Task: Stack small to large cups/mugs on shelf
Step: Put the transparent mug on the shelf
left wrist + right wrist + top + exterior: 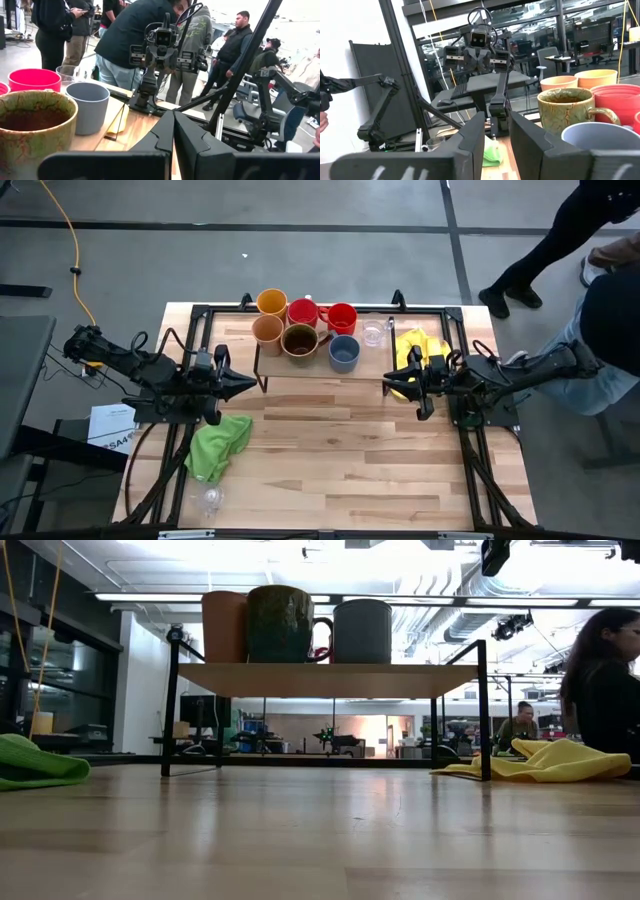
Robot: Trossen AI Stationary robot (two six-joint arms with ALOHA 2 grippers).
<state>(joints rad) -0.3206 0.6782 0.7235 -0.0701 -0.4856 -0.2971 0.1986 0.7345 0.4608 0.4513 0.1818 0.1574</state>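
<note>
Looking down from the high view: my left gripper (pixel 243 384) hangs just left of the shelf (pixel 300 366), fingers pressed together, empty; my right gripper (pixel 390 378) waits at its right end, fingers slightly parted, empty. Six cups crowd the shelf: brown mug (pixel 299 340), blue-grey mug (pixel 344 353), two red mugs (pixel 303 311). Clear glass (pixel 211 500) lies near the green cloth (pixel 219 445). Low view: brown mug (pixel 281 624) tops the board. Left wrist: fingertips (pixel 172 131) meet.

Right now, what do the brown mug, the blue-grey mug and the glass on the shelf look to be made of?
Brown mug: likely glazed ceramic, glossy mottled surface. Blue-grey mug: matte, uniform; ceramic or plastic, unclear. Glass: transparent, glass or clear plastic. Shelf: light wood board.
</note>
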